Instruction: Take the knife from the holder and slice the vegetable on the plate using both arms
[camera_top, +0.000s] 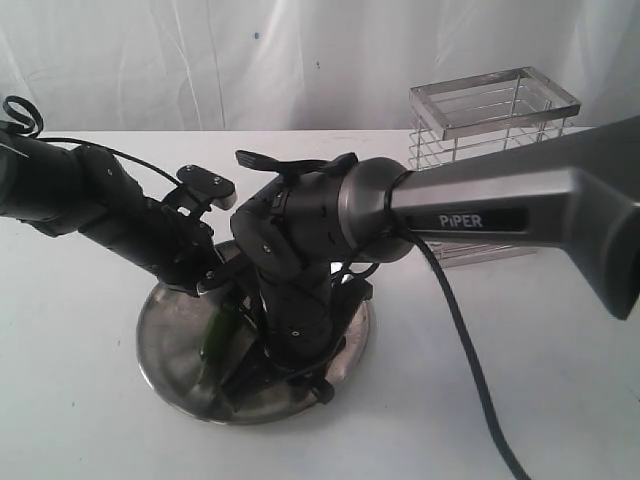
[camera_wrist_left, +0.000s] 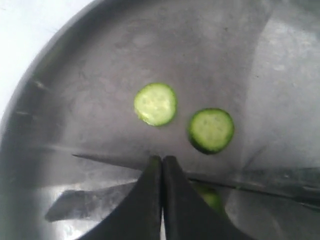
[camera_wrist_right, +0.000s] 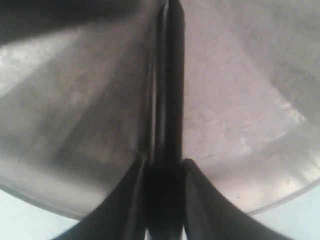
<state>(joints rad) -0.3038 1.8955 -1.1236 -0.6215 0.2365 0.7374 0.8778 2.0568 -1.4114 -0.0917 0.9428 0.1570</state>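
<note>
On the plate, two cut slices.
Left gripper closed, vegetable just beside it; right gripper clamps the knife.

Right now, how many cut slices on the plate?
2. Both lie flat on the plate, seen in the left wrist view: a paler slice and, beside it but apart, a darker-rimmed slice. The uncut vegetable remainder is partly hidden; more slices may lie out of view.

The left arm and the right arm are bulky and black. In front of the holder, the right arm has a grey tube marked PIPER and a black cable.
</note>
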